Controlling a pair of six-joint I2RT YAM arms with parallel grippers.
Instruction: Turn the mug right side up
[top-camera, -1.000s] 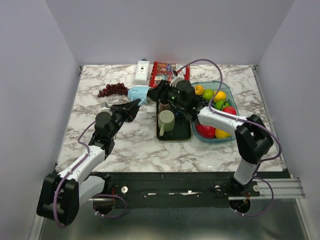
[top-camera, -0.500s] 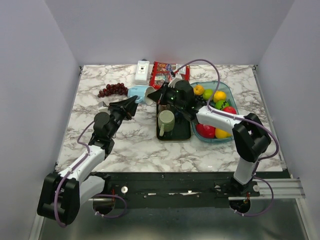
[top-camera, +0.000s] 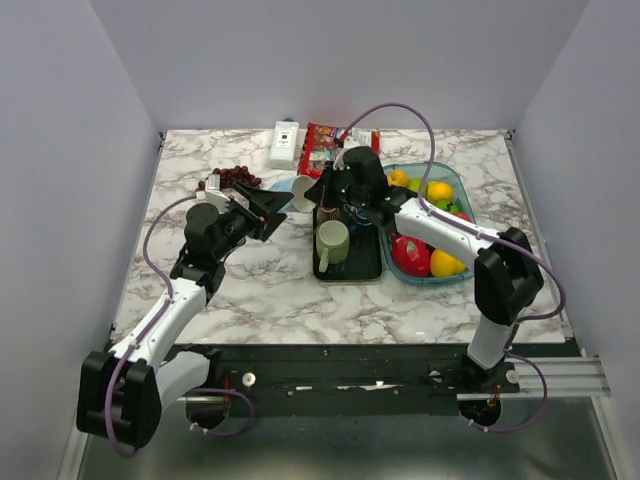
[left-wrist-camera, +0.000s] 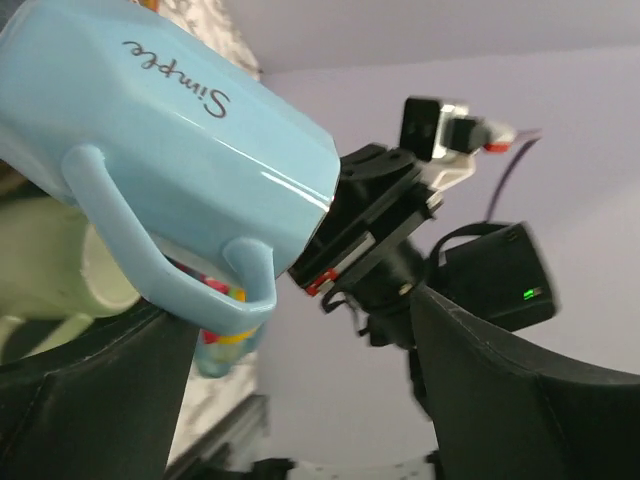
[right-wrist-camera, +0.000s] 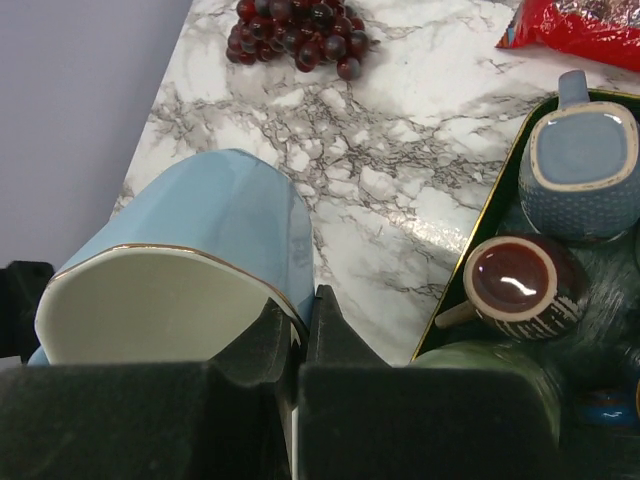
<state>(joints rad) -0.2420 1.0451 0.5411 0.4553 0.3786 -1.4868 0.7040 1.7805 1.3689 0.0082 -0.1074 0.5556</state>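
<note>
The light blue mug (top-camera: 285, 188) is tipped on its side near the back of the table, its white inside facing right. My right gripper (right-wrist-camera: 303, 318) is shut on the mug (right-wrist-camera: 205, 225) at its gold-edged rim, one finger inside and one outside. In the top view the right gripper (top-camera: 318, 190) reaches it from the right. My left gripper (top-camera: 270, 203) is open just left of the mug. From the left wrist, the mug (left-wrist-camera: 170, 120) fills the upper left, its handle (left-wrist-camera: 150, 275) hanging over the left gripper (left-wrist-camera: 300, 335), whose wide-spread fingers grip nothing.
A black tray (top-camera: 350, 272) right of the mug holds a green mug (top-camera: 332, 240), a brown mug (right-wrist-camera: 515, 280) and a grey-blue mug (right-wrist-camera: 585, 160). A teal fruit bin (top-camera: 457, 182) lies further right. Dark grapes (top-camera: 232, 177), a white box (top-camera: 286, 142) and a red packet (top-camera: 325, 145) lie behind.
My right gripper has shut on the mug's rim. My left gripper has opened wide, and its arm has shifted only slightly.
</note>
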